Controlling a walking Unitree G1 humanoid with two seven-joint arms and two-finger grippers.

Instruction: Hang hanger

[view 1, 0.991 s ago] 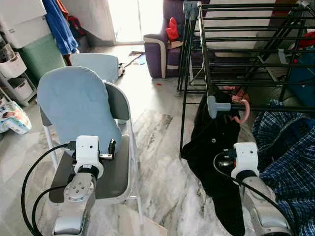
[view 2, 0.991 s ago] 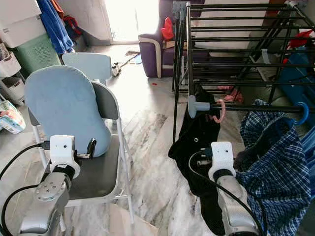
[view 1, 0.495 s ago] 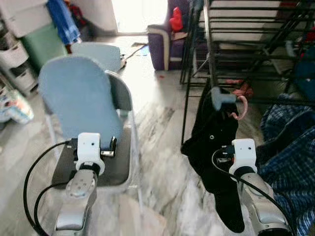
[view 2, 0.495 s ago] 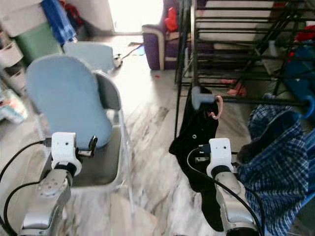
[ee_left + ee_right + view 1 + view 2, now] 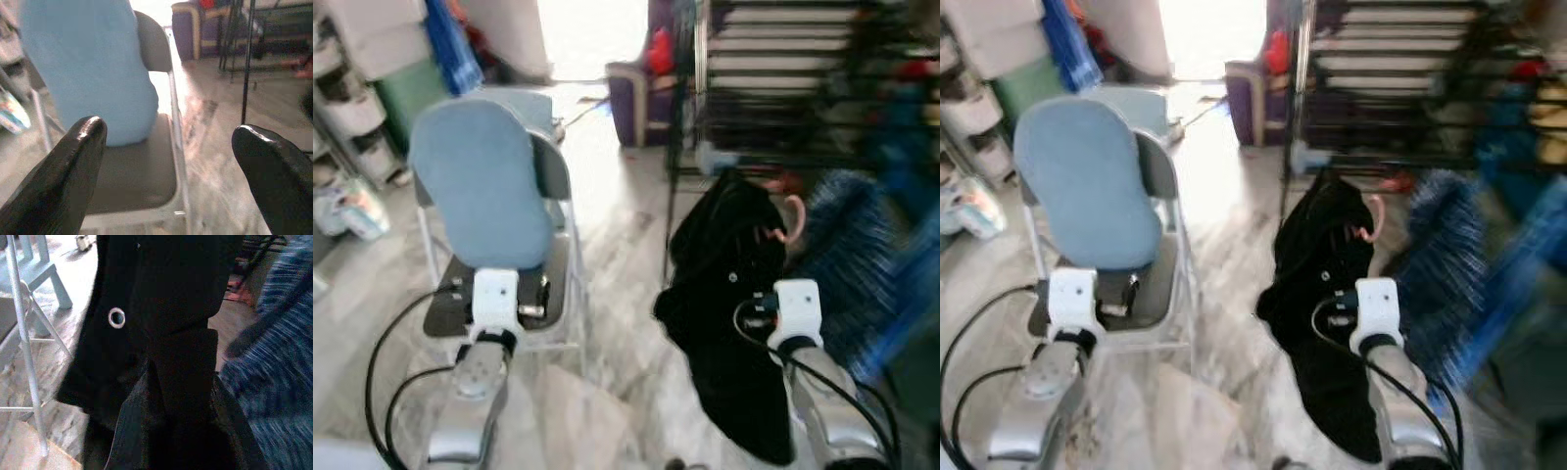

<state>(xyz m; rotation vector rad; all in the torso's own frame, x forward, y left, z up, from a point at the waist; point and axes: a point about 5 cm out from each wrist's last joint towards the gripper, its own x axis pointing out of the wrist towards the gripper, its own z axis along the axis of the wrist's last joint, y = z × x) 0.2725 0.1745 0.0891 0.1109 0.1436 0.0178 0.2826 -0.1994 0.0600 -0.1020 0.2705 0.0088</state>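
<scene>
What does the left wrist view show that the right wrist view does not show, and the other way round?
The left wrist view shows the left gripper with its fingers wide apart, a blue cushion against the chair's backrest, a purple sofa and a black rack leg. The right wrist view shows a black garment with a metal eyelet and a blue checked cloth beside it. Both show the folding chair and the marble floor.

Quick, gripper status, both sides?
Left gripper: open, holding nothing, in front of the chair.
Right gripper: fingers around the black garment; open or shut cannot be told.
</scene>
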